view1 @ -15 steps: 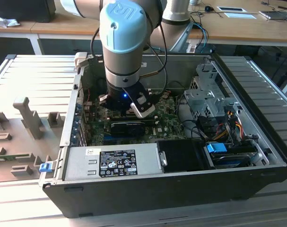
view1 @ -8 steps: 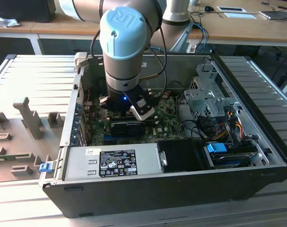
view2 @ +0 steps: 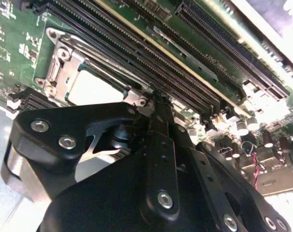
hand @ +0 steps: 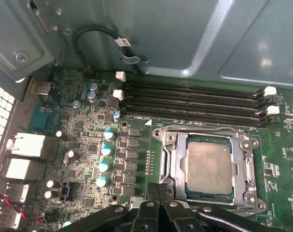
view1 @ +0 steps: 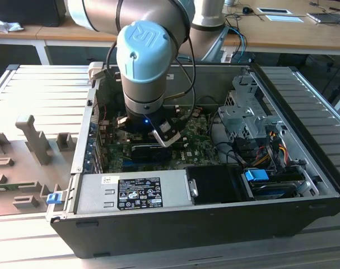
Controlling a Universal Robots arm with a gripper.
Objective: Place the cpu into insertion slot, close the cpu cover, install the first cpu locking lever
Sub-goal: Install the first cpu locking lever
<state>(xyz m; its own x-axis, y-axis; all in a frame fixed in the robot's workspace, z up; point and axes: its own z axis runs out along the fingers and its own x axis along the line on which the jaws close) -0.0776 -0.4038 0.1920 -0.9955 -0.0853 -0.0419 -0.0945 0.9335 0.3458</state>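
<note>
Open computer case [view1: 304, 168] on a ribbed desk [view1: 41, 89], the arm reaching down inside. The cpu [hand: 209, 166] lies flat in its socket, pale top showing through the window of the cpu cover [hand: 243, 164], which is lowered around it. In the first wrist view the claw [hand: 159, 189] has its fingertips pressed together, holding nothing, at the socket frame's 7 o'clock corner, touching or just above it. Memory slots [hand: 194, 101] run along the frame's 12 o'clock edge; capacitors [hand: 105, 150] stand at 9 o'clock, leaving a narrow strip of board. In the second wrist view the cpu [view2: 95, 89] sits to the left of the fingertips.
</note>
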